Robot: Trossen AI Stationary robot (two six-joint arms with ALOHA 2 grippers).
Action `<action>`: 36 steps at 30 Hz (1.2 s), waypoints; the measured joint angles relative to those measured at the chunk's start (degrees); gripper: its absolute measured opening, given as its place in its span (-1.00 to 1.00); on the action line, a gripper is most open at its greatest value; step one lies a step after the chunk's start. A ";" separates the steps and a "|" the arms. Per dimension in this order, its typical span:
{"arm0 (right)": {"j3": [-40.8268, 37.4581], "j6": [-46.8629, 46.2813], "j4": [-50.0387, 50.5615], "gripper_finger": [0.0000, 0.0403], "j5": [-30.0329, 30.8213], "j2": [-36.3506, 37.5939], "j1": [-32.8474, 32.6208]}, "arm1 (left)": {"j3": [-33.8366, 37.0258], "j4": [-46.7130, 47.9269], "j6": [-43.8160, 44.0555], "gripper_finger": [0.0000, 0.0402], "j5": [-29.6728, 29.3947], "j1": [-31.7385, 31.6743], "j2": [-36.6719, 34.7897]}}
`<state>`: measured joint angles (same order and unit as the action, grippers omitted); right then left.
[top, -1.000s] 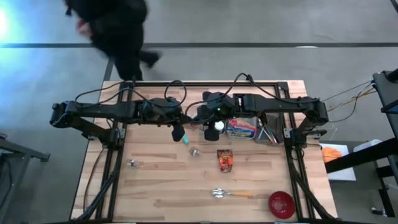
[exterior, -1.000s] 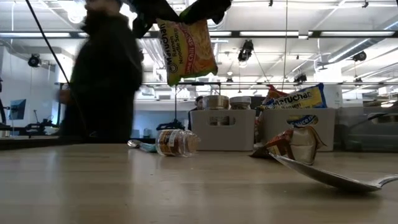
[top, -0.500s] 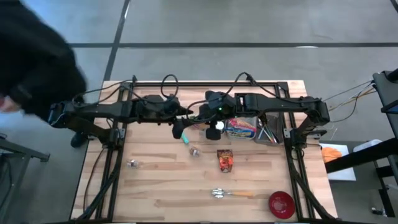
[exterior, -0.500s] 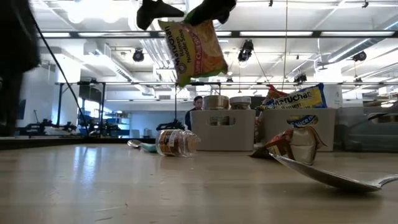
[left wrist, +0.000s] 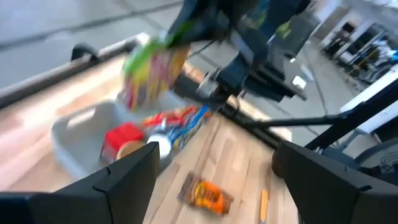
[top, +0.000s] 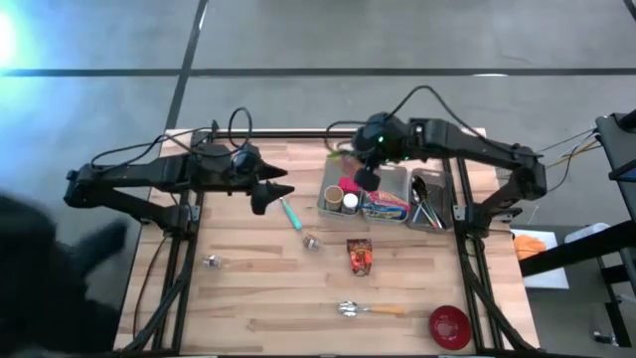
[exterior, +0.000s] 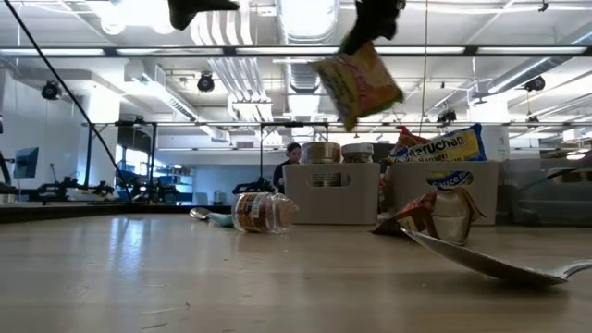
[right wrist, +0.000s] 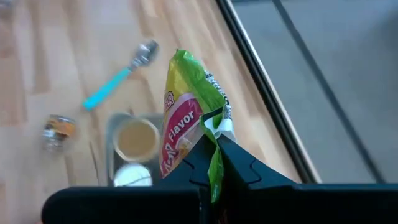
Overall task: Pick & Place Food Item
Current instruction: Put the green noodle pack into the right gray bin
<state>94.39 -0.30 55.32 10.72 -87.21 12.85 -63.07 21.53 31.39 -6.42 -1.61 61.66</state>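
A green, yellow and red noodle packet [exterior: 359,87] hangs in the air over the grey bins [top: 332,207] at the far right of the table. My right gripper [right wrist: 214,158] is shut on it and stands above the bins [top: 366,175]. The bins hold cans and another packet. My left gripper [top: 270,189] is left of the bins, open, with nothing between its fingers [left wrist: 214,186]. The left wrist view shows the packet [left wrist: 152,74] ahead of that gripper and apart from it. My right gripper pinches the packet's crimped end edge [right wrist: 218,132] between its two fingers. The fingers slant down from above. The packet hangs tilted below the gripper, lifted clear of the bins and the table.
On the table lie a teal spoon [top: 293,214], a small jar on its side [top: 312,242], an orange snack pack [top: 359,256], a metal spoon [top: 366,310] and a red bowl [top: 448,326]. A person shows as a dark blur off the table's near left corner [top: 40,249].
My left gripper has opened, let go of the packet and drawn back toward the table's left edge, rising a little. My right gripper has carried the packet toward the right and far edges, over the bins, and tipped; the packet now hangs more tilted.
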 joint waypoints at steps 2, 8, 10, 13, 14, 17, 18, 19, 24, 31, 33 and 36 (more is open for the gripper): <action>-0.23 -3.58 2.85 -0.96 0.38 0.96 2.03 | 0.04 2.58 1.92 0.65 0.00 0.00 -0.60; -3.02 -7.71 8.50 -0.96 2.49 3.20 5.71 | 0.40 6.34 3.73 0.65 0.00 0.02 -1.19; -4.12 -7.82 10.32 -0.96 3.02 3.62 6.33 | 0.51 6.65 4.37 0.65 0.00 0.02 -1.21; -6.83 -8.14 10.70 -0.96 2.97 4.31 6.76 | 0.55 7.31 4.49 0.65 0.02 0.02 -1.19; -7.82 -8.36 10.60 -0.96 2.98 4.42 6.77 | 0.55 7.44 4.51 0.65 0.02 0.02 -1.19; -11.30 -9.18 10.21 -0.96 2.97 4.76 6.72 | 0.57 8.14 4.58 0.65 0.00 0.02 -1.19; -12.65 -9.42 9.88 -0.96 2.97 4.74 6.69 | 0.57 8.16 4.68 0.65 0.00 0.02 -1.19; -14.12 -9.64 9.25 -0.96 2.95 4.73 6.67 | 0.57 8.16 4.69 0.65 0.02 0.02 -1.19; -21.46 -10.34 2.63 -0.96 2.65 4.76 6.72 | 0.57 8.18 4.70 0.65 0.02 0.02 -1.19; -28.31 -12.92 -4.56 -0.96 2.29 4.76 6.70 | 0.57 8.42 4.71 0.65 0.02 0.07 -1.19; -29.81 -13.39 -5.22 -0.96 2.29 4.76 6.70 | 0.57 8.55 4.71 0.65 0.02 0.07 -1.19; -32.30 -14.53 -7.07 -0.96 2.25 4.76 6.70 | 0.57 8.53 4.71 0.65 0.02 0.05 -1.19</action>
<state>62.09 -14.83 48.24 12.97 -82.46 19.55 -62.50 30.06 36.10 -6.39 -1.56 60.47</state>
